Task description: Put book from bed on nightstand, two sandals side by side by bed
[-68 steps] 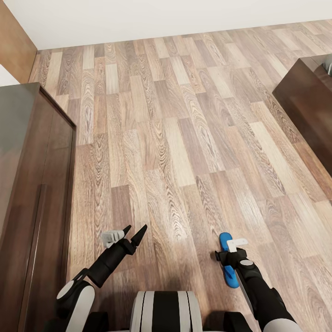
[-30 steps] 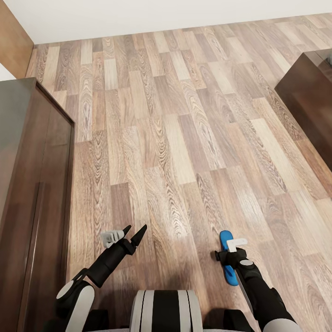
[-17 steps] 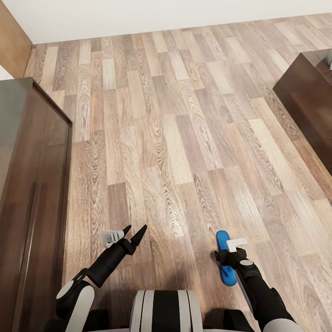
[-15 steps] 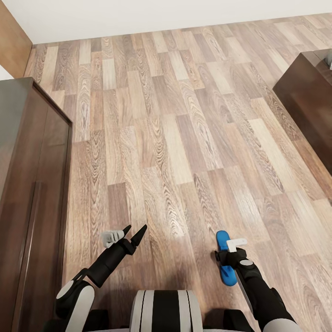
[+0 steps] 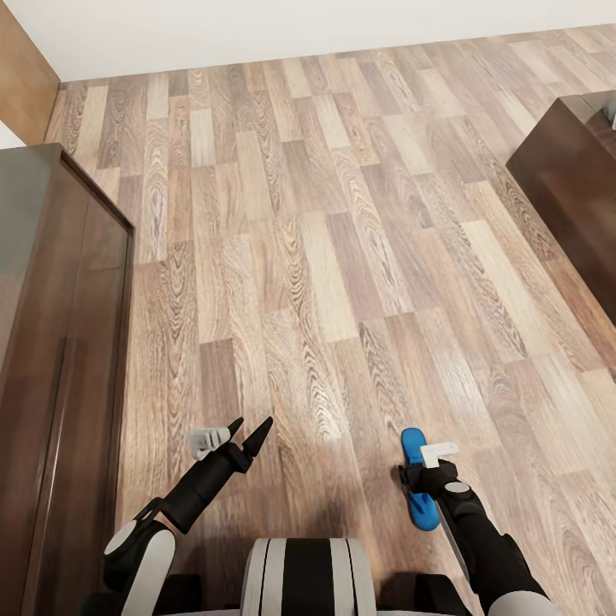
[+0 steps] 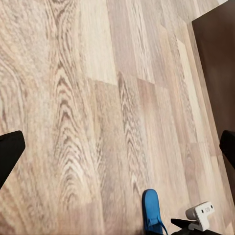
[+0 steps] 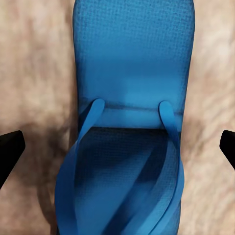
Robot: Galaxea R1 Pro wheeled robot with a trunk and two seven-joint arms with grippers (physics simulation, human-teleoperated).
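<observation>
One bright-blue sandal (image 5: 413, 445) lies flat on the plank floor at the front right. My right gripper (image 5: 421, 483) hovers right over it. In the right wrist view the sandal (image 7: 132, 58) shows its straps toward the camera, and the right gripper (image 7: 117, 152) is open, its dark fingertips (image 7: 10, 152) far apart and off the sandal. My left gripper (image 5: 251, 423) is open over bare floor at the front left, nothing between its fingers. The left wrist view also catches the sandal (image 6: 152, 208). The book is out of view. I cannot tell whether any furniture here is the bed or a nightstand.
A dark brown wooden cabinet (image 5: 51, 342) with a glossy top runs along the left edge. Another dark brown wooden piece (image 5: 573, 188) stands at the right. A white wall (image 5: 299, 30) closes the far side. Wood-plank floor (image 5: 325, 257) spreads between them.
The whole picture shifted slightly earlier on, so the camera moved. Over the last half second nothing has moved; both grippers and the sandal stay where they were.
</observation>
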